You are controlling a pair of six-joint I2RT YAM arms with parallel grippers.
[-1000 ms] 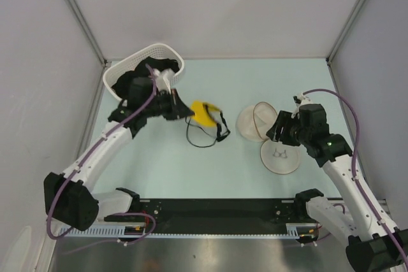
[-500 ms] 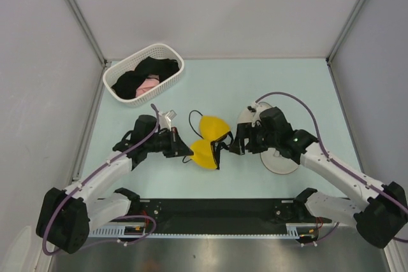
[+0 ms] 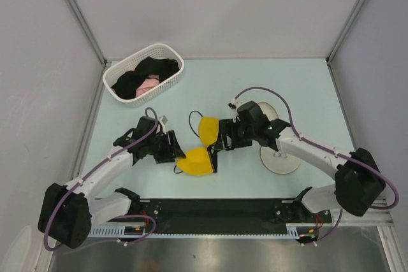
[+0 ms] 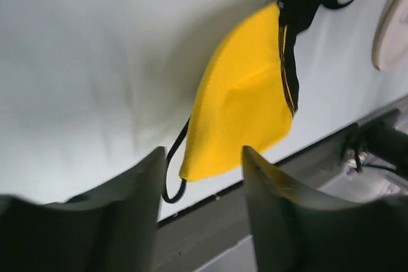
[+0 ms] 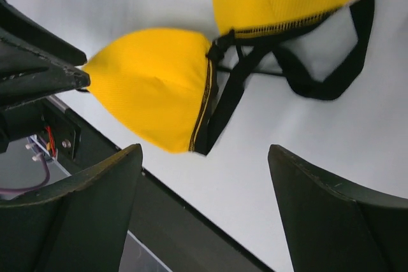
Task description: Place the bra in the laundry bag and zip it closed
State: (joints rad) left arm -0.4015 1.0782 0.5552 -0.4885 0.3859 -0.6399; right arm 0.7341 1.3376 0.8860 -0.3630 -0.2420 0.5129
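The yellow bra (image 3: 196, 160) lies on the table between both arms, its two cups joined by black trim, one cup nearer the front edge. My left gripper (image 3: 176, 151) stands open just left of the near cup; in the left wrist view that cup (image 4: 245, 100) lies just beyond the open left gripper (image 4: 203, 154). My right gripper (image 3: 218, 143) is open beside the bra's black centre; in the right wrist view the cups (image 5: 153, 87) lie ahead of the right gripper (image 5: 203, 151), nothing between its fingers. The laundry bag (image 3: 284, 161) lies open, partly hidden behind the right arm.
A white slotted basket (image 3: 143, 71) with black and pink garments stands at the back left. The black rail (image 3: 210, 211) runs along the table's front edge, close to the near cup. Grey walls enclose the table on three sides.
The left gripper has opened and let go of the bra, which now lies lower and nearer the front edge. The right arm has swung left to the bra's centre and opened wider.
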